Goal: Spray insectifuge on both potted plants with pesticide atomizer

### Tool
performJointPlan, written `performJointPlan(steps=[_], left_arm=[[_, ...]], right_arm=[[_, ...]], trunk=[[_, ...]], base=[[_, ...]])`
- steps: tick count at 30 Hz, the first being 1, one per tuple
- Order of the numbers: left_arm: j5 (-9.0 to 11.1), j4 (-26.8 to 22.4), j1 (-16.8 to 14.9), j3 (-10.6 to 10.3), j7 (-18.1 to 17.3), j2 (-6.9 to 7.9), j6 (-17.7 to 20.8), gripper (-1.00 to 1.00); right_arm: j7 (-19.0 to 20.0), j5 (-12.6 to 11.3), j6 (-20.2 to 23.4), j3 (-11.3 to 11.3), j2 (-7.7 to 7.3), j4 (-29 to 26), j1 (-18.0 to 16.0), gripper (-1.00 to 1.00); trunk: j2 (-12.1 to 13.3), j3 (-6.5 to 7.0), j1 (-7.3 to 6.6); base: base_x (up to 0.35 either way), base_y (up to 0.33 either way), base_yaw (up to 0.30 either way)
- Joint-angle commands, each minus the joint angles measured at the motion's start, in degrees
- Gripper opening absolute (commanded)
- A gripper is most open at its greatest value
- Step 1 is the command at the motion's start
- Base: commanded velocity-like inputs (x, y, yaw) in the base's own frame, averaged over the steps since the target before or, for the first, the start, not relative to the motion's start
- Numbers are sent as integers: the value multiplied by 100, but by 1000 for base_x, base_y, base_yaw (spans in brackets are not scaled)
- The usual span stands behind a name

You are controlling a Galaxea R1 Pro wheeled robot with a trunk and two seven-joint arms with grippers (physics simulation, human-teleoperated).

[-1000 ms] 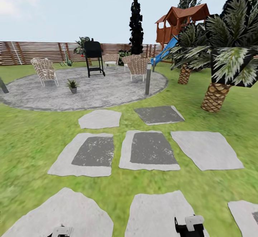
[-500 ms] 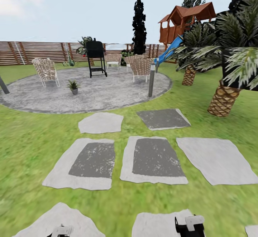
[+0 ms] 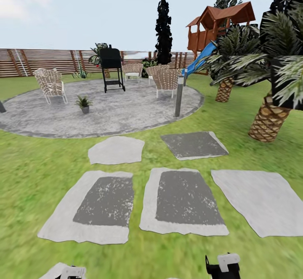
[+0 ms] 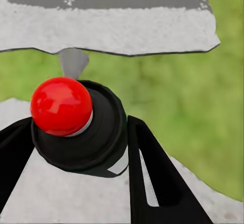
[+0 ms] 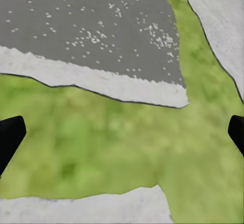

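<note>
My left gripper point(image 4: 76, 148) is clamped on the pesticide atomizer point(image 4: 76, 125), right gripper point(image 5: 122, 132) spread apart; I drive steadily toward the potted plant point(image 3: 83, 103) on the patio point(image 3: 126, 110).

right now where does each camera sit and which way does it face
Head view: on the head, facing forward and down over stepping stones toward a round patio; both arms' tops show at the bottom edge.
Left wrist view: on the left arm, facing down; the left gripper holds a red-topped black object.
Right wrist view: on the right arm, facing down between open fingers.
All views share grass and stones.
</note>
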Motion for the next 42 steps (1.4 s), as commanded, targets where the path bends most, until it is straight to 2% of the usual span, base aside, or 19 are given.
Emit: performJointPlan(steps=[1,42], left_arm=[[60,5,-4,-45,-20,2,-17,-100],[57,6,-4,-45,-20,2,-17,-100]], right_arm=[[-40,61,-12,-23,0,8,-5,100],[-40,61,-12,-16,6,17,-5,100]], trunk=[[-2,-5,2],[-2,-5,2]], base=[[338,0,0],[338,0,0]])
